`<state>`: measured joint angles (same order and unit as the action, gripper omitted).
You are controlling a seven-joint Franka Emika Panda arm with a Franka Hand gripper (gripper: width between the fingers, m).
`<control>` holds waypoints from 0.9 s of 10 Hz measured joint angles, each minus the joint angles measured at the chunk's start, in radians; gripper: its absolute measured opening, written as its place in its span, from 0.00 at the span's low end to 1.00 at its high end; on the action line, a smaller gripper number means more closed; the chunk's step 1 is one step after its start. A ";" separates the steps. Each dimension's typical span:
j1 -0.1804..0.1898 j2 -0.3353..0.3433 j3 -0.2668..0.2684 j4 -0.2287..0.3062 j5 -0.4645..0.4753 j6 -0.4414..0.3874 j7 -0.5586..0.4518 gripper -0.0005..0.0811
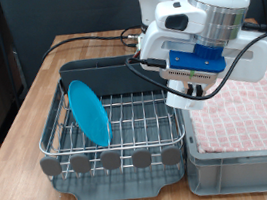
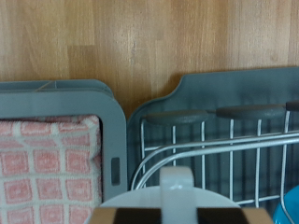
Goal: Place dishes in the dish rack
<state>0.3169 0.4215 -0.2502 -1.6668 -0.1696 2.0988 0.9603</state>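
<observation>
One plate upright in dish rack; end effector above rack edge.

On the tabletop the dish rack sits at the exterior view's left, touching the crate at its right. A plate stands on edge in the rack's left part, tilted. The caddy runs along the rack's far side. A cloth lies in the crate. The end effector hangs over the seam between rack and crate.
</observation>
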 joint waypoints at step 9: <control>-0.054 0.140 0.001 0.114 0.053 0.068 -0.073 0.09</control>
<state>0.2628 0.5613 -0.2488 -1.5524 -0.1169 2.1672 0.8871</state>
